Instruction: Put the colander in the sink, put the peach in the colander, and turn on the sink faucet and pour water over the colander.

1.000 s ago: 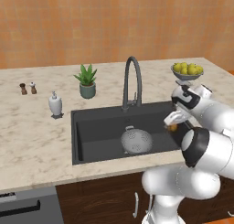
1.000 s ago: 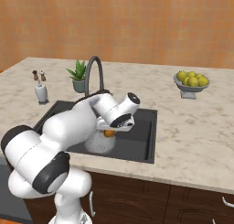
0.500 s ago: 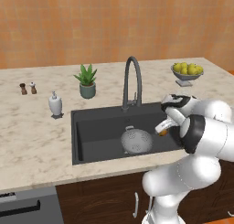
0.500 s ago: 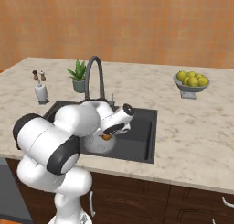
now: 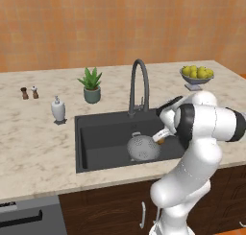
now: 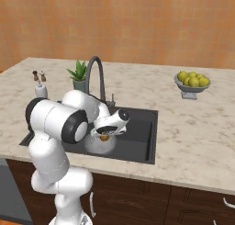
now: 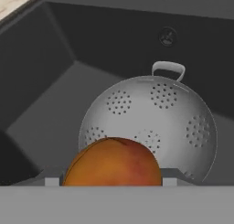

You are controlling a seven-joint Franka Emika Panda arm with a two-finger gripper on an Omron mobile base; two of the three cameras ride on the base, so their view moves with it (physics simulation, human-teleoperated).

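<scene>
Sink (image 5: 96,133) basin left half bare, open from above. Colander (image 5: 143,148) takes right floor of basin; its bowl upside down, peach (image 7: 113,162) just over near rim. Faucet (image 5: 139,85) arches at back edge, above colander. Soap dispenser (image 5: 58,109) and plant (image 5: 91,85) crowd counter (image 5: 33,147) left-rear of sink.

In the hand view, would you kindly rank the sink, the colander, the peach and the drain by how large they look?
1. sink
2. colander
3. peach, though it looks enlarged by nearness to the camera and is partly cut off
4. drain
</scene>
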